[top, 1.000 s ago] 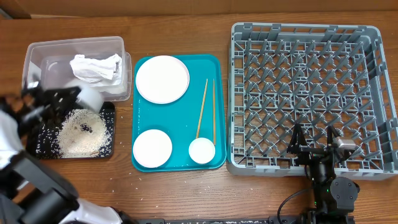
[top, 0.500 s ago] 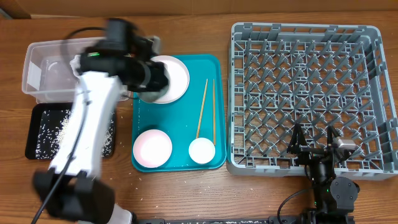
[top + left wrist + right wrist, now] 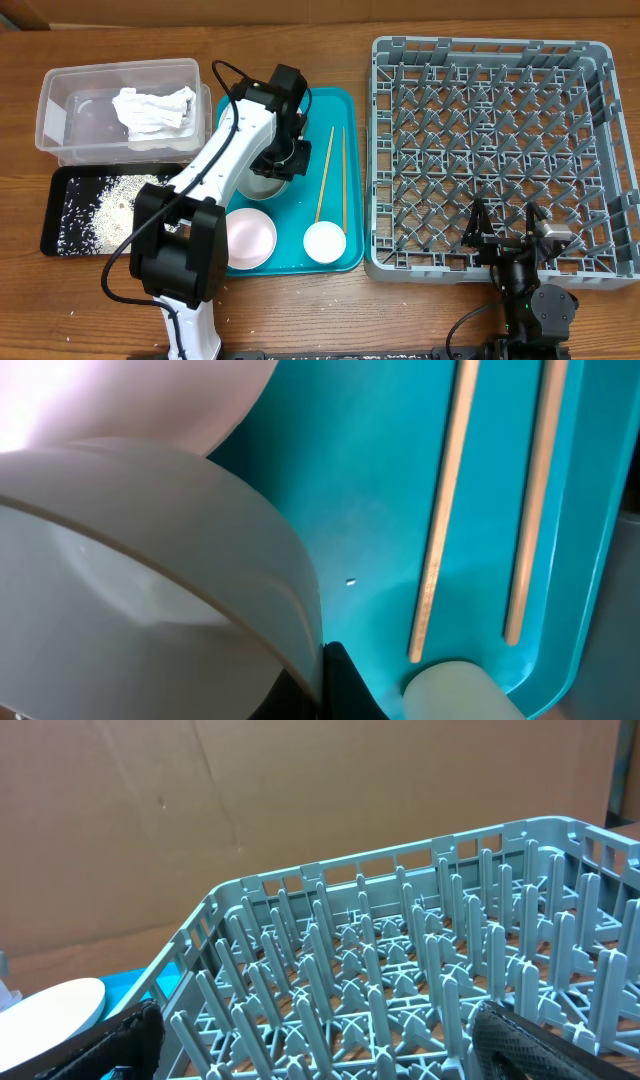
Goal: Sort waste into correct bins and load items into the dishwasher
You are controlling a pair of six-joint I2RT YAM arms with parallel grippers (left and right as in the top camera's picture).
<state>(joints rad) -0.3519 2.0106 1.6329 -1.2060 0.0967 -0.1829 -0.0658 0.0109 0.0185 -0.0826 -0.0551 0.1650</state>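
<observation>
left arm (image 3: 222,150) over teal tray (image 3: 352,235), holding bowl (image 3: 150,550)

**Surfaces**
- The table (image 3: 300,310) is showing brown wood grain.
- The cardboard backdrop (image 3: 150,820) is showing plain tan.

**Bins**
- The tub (image 3: 45,95) is reading clear, and the crumpled napkin (image 3: 152,108) inside it is showing white.
- The shallow tray (image 3: 60,232) is presenting black, speckled with white grains (image 3: 120,198).

**Items**
- The serving tray (image 3: 290,235) is showing flat teal.
- The chopsticks (image 3: 325,175) are showing pale wood.
- The cup (image 3: 324,241) is reading white, and the plate (image 3: 250,238) pale pink.
- The bowl (image 3: 150,570) is showing off-white with a grey shadow.

**Rack**
- The dish rack (image 3: 500,60) is presenting uniform grey in a lattice pattern.

**Equipment**
- The left arm (image 3: 215,160) is showing white shells with black joints.
- The right gripper (image 3: 504,206) is showing black.
</observation>
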